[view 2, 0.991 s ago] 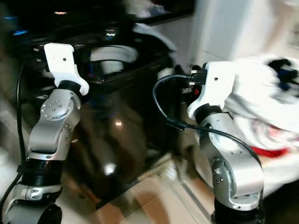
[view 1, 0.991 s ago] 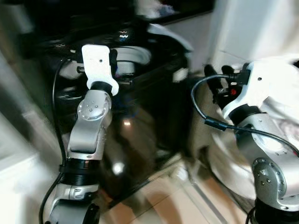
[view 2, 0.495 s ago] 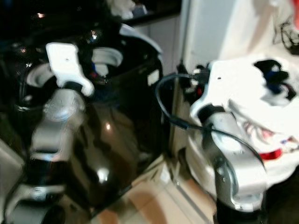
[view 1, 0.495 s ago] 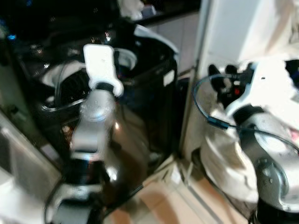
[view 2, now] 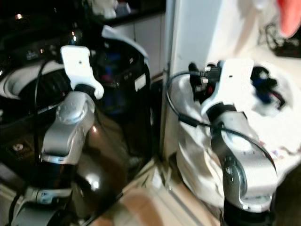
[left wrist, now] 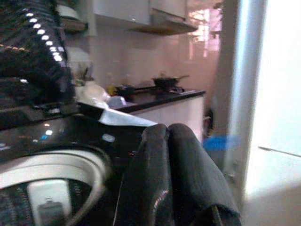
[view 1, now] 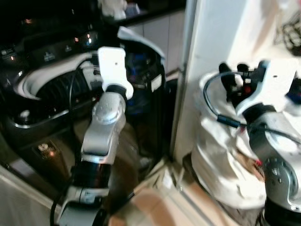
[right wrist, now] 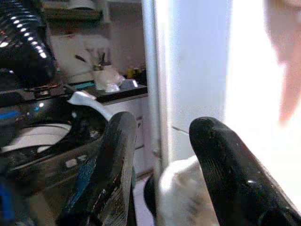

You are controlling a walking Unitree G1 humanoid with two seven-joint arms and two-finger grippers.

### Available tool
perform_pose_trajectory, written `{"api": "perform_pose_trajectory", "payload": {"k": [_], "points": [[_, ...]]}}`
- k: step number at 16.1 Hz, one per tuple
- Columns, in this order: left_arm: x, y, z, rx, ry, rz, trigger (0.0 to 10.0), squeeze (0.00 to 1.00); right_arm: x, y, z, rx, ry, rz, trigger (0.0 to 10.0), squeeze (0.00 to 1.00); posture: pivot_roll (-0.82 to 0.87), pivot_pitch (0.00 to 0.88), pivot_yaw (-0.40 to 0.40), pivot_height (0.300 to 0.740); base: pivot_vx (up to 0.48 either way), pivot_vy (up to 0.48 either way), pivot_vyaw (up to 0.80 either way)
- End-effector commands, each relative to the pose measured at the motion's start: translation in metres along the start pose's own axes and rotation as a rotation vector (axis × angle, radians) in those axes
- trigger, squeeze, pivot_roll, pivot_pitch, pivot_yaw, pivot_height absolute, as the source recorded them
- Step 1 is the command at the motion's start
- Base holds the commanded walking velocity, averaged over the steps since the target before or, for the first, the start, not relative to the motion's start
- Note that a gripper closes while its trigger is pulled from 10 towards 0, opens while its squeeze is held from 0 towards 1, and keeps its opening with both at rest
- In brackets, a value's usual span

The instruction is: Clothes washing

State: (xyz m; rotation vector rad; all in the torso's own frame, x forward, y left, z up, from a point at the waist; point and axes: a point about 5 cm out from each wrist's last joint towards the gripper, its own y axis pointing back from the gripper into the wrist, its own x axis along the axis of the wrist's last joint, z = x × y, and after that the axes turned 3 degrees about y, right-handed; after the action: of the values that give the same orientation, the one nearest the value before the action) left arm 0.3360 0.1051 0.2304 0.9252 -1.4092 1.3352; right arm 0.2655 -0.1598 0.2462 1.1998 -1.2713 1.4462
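A black top-loading washing machine (view 1: pixel 141 117) stands at the left with its lid up, and the white rim of its drum (view 1: pixel 33 82) shows. My left arm is raised in front of the machine's top. The left gripper (left wrist: pixel 168 129) is shut with nothing in it and points past the right side of the drum. At the right, a heap of white clothes (view 2: pixel 282 127) fills a white laundry bag (view 1: pixel 221 160), with a dark blue item (view 2: pixel 263 87) on top. My right gripper (view 1: pixel 233 70) is open and empty. It is held above the bag's near edge, beside the tall white panel.
A tall white panel (view 1: pixel 211 37) stands between the washer and the bag. A dark kitchen counter (left wrist: pixel 155 96) with a pan runs behind the washer. Beige floor tiles (view 1: pixel 155 202) lie below the arms. A blurred pink shape (view 2: pixel 289 19) hangs at the top right.
The whole picture has shifted, so the camera moved; more of the drum and the white panel now show. Both arms keep the same raised pose and the grippers look unchanged.
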Motion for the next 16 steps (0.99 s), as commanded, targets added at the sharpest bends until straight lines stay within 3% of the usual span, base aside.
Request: {"api": "perform_pose_trajectory", "payload": {"k": [1,7,11,12,16], "points": [[0.004,-0.001,-0.012,0.042,-0.013,0.014,10.0,0.00,0.002,-0.001,-0.008,0.042,-0.011,0.009,10.0,0.00,-0.10,0.000,0.043,0.740,0.349,0.000,0.00],[0.007,-0.004,-0.016,0.053,-0.019,0.024,10.0,0.00,0.002,-0.002,-0.010,0.055,-0.018,0.005,10.0,0.00,-0.10,0.000,0.044,0.740,0.344,0.000,0.00],[0.009,-0.013,-0.035,0.149,-0.069,0.009,10.0,0.00,0.004,-0.001,-0.017,0.115,-0.029,0.012,10.0,0.00,-0.10,0.000,0.061,0.740,0.246,0.000,0.00],[0.017,-0.022,-0.037,0.142,-0.155,0.060,10.0,0.00,0.006,0.001,-0.020,0.146,-0.033,0.022,10.0,0.00,-0.10,0.000,0.063,0.740,0.000,0.000,0.00],[0.044,-0.071,-0.052,0.185,-0.260,0.122,10.0,0.00,0.010,0.000,-0.025,0.177,-0.049,0.045,10.0,0.00,-0.09,0.000,0.056,0.740,0.000,0.000,0.00]]}}
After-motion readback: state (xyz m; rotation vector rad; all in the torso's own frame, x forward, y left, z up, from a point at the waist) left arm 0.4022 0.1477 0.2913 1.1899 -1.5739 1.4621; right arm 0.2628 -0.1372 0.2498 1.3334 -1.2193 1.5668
